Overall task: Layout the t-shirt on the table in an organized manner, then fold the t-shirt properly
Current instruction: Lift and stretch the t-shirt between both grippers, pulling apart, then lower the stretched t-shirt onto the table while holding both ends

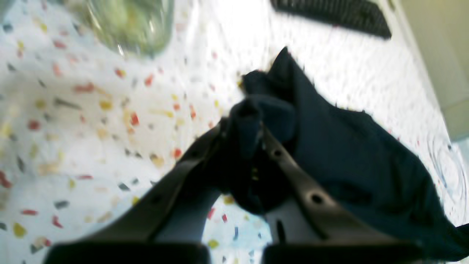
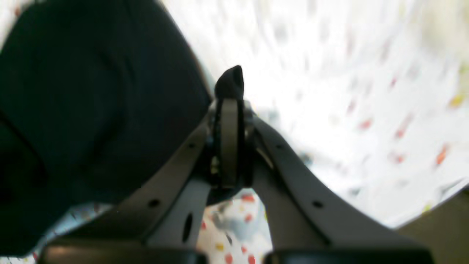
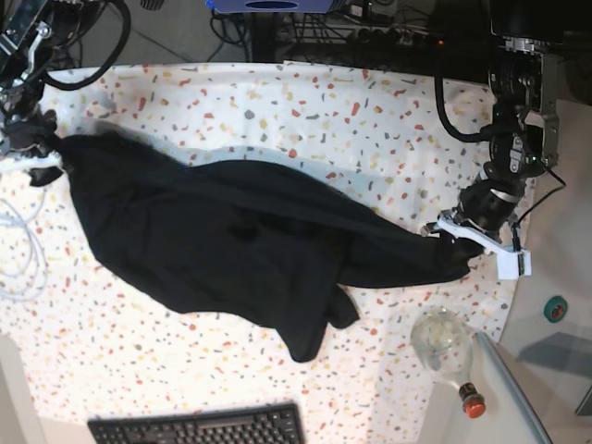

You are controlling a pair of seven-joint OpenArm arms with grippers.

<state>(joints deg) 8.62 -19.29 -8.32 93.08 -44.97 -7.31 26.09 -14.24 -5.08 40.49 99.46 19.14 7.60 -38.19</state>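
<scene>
The t-shirt (image 3: 231,250) hangs stretched across the middle of the table (image 3: 305,102), pulled out long from the far left corner to the right edge, with a loose lobe of cloth sagging toward the near side. It is spread but not flat: folds bunch through its middle, and we cannot make out which part is collar or sleeve.

We hold it at both ends. Our left hand (image 1: 246,126), on the right of the overhead view, is clamped on a thick wad of black cloth, which swells out past its fingertips. Our right hand (image 2: 230,96), at the far left, has its jaws pressed together on a small tuft that pokes up beyond them; the wrist view is blurred, so we judge rather than see clearly that this tuft belongs to the same garment.

Gripping opposite ends this way seems meant to draw the cloth taut and let it settle smooth, so we judge we are in the laying-out stage, with folding not yet begun.

Farther out, a clear bottle (image 3: 442,347) lies near the right edge, just near of the cloth, and a keyboard (image 3: 199,427) sits at the near edge.
</scene>
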